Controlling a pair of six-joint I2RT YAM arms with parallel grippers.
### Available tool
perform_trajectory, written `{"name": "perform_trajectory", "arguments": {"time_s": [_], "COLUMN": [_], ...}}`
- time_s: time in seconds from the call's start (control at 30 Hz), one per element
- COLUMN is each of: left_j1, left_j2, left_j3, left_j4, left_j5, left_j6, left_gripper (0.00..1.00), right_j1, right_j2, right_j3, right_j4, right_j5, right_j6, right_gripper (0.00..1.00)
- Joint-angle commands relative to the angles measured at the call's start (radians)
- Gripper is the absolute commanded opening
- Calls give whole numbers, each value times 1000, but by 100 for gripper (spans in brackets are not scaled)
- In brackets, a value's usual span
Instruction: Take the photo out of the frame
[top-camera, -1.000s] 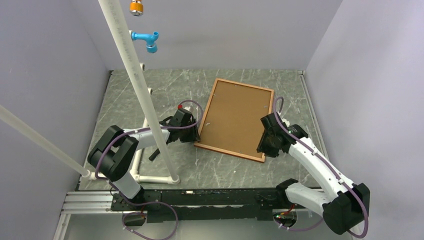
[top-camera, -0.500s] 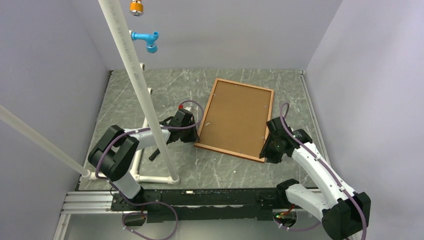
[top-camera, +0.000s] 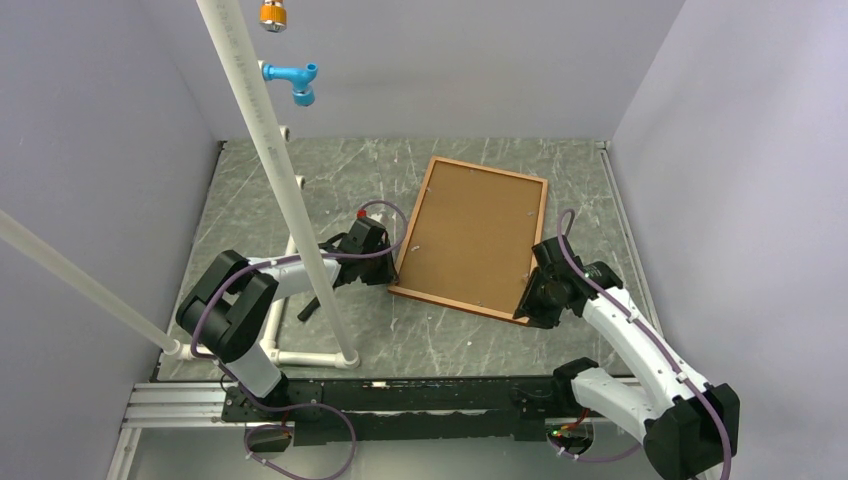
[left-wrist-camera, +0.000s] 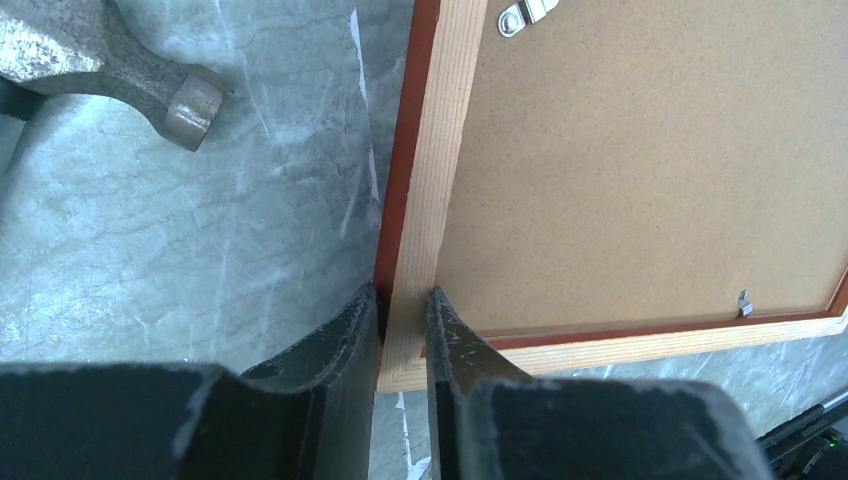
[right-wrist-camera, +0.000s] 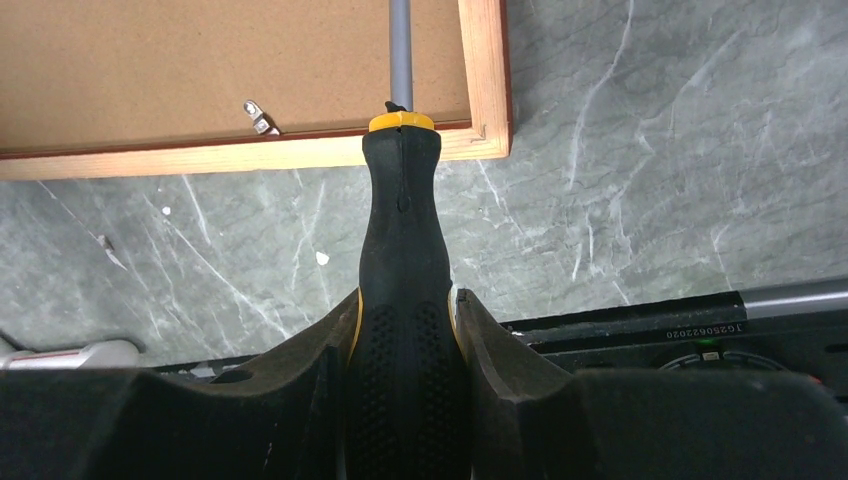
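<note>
Since a second ago the right arm has drawn back slightly, keeping the right claw (top-camera: 541, 296) by the frame's near right corner; the frame (left-wrist-camera: 440, 150) and the left arm have not shifted.

That frame lies flat and face down on the grey marbled surface (top-camera: 330, 180). Its long axis runs near to far, with the far end leaning right. The photo (top-camera: 470, 235) sits inside it, showing only its brown board back.

A hammer (left-wrist-camera: 95, 55) lies left of the frame, apart from it, and a slanting white pipe (top-camera: 268, 150) crosses over the left arm. A small metal clip (right-wrist-camera: 259, 116) sits by the near rail.

The left claw (left-wrist-camera: 402, 300) is clenched on the left rail close to the near left corner, one finger on each side. The right claw is clamped on a black-and-yellow screwdriver (right-wrist-camera: 402, 230), whose shaft reaches over the near rail above the board; its tip is out of view.
</note>
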Motion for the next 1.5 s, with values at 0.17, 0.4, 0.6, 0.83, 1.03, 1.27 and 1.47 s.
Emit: {"name": "perform_trajectory", "arguments": {"time_s": [0.17, 0.4, 0.6, 0.83, 1.03, 1.27, 1.47], "left_j1": [0, -1, -1, -1, -1, -1, -1], "left_j2": [16, 25, 37, 39, 30, 23, 0], "left_j3": [-7, 8, 9, 5, 17, 20, 0], "left_j4": [-27, -67, -64, -58, -67, -64, -69], "left_j5": [-2, -29, -21, -12, -5, 13, 22], "left_j6": [20, 12, 15, 25, 39, 51, 49], "left_gripper": [0, 0, 0, 0, 0, 0, 0], "right_j1": [-6, -4, -6, -3, -4, -7, -85], "right_j2": [6, 14, 45, 72, 33, 20, 170], "right_j3": [10, 25, -26, -69, -52, 102, 228], "right_j4": [-15, -57, 38, 208, 278, 231, 274], "right_j5": [36, 146, 112, 112, -73, 66, 103], "right_j6": [0, 30, 19, -48, -104, -155, -203], "right_gripper": [0, 0, 0, 0, 0, 0, 0]}}
